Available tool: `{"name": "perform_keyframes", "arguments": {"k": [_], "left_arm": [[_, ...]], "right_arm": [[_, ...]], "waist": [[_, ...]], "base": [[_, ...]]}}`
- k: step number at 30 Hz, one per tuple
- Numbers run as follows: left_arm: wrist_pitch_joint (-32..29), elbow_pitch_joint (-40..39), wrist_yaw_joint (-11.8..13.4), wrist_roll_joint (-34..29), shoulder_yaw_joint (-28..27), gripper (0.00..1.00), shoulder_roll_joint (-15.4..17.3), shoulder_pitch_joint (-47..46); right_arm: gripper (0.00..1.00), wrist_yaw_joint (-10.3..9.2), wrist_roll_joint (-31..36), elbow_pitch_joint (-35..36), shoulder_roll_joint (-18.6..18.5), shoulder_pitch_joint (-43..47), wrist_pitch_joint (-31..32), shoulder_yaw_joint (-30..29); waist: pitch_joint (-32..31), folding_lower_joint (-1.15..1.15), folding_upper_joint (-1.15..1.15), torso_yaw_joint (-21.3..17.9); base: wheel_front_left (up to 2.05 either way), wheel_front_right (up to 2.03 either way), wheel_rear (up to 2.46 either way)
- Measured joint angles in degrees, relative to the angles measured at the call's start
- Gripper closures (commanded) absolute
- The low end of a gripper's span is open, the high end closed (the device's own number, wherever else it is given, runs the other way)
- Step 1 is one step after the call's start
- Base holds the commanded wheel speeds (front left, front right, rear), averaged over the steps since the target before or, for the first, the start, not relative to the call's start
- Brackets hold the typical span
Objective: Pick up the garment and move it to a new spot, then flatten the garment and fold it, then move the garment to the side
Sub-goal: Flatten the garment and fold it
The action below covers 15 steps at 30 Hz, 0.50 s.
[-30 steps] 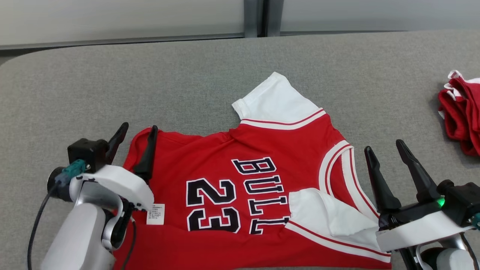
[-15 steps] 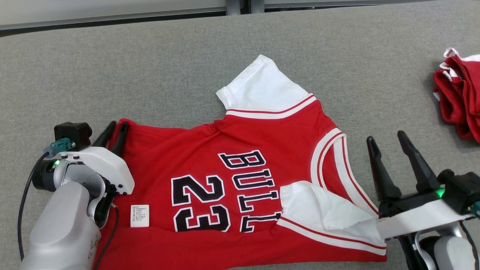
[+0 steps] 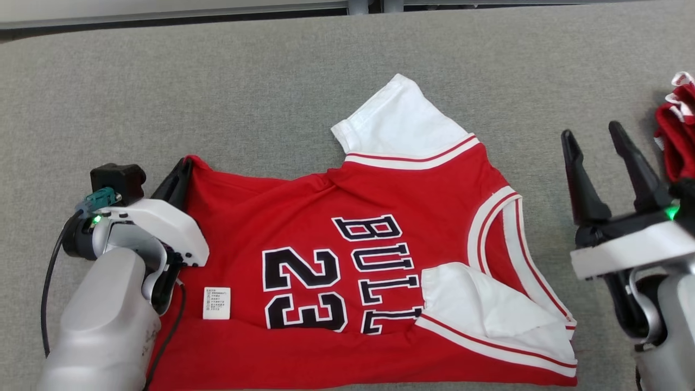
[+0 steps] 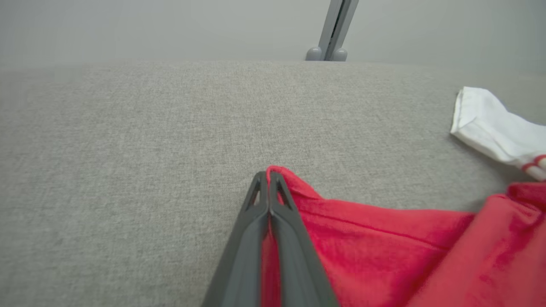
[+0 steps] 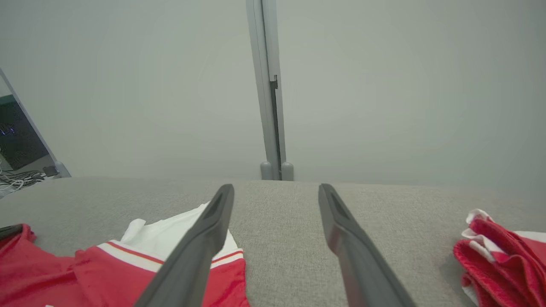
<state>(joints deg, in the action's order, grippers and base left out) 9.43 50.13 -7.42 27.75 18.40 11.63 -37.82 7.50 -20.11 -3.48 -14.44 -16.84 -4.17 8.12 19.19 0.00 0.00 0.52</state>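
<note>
Grey fabric tabletop (image 3: 217, 108) is mostly taken up by a red jersey (image 3: 412, 195), laid print side up in the middle. One white sleeve is spread toward the far side and the other is folded onto the body. A bunched red cloth (image 3: 676, 146) is parked at the right edge. The jersey's far-left corner is clamped in the closed left pincer (image 3: 176, 182). The right pincer (image 3: 592, 130) is held wide open and empty, between jersey and cloth. A white label (image 3: 216, 302) is exposed beside the left arm.

Left claw (image 4: 268, 175) newly tight on jersey (image 3: 304, 212)
</note>
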Motion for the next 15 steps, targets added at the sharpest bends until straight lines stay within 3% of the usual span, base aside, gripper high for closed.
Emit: {"name": "perform_keyframes", "arguments": {"k": [7,15], "left_arm": [[1.85,-0.77,-0.03,1.9,2.1,1.0,-3.36,-4.67],[3.94,-1.33,-0.04,5.75,6.8,1.0,-7.01,-8.66]], "right_arm": [[0.0,0.0,-3.34,-6.05,-3.44,-13.78,4.2,3.9],[0.0,-0.01,-7.26,-21.01,-6.46,-29.43,9.05,13.35]], "waist": [[3.94,0.0,0.0,3.5],[9.09,0.0,0.0,10.44]], "base": [[0.0,0.0,0.0],[0.0,0.0,0.0]]}}
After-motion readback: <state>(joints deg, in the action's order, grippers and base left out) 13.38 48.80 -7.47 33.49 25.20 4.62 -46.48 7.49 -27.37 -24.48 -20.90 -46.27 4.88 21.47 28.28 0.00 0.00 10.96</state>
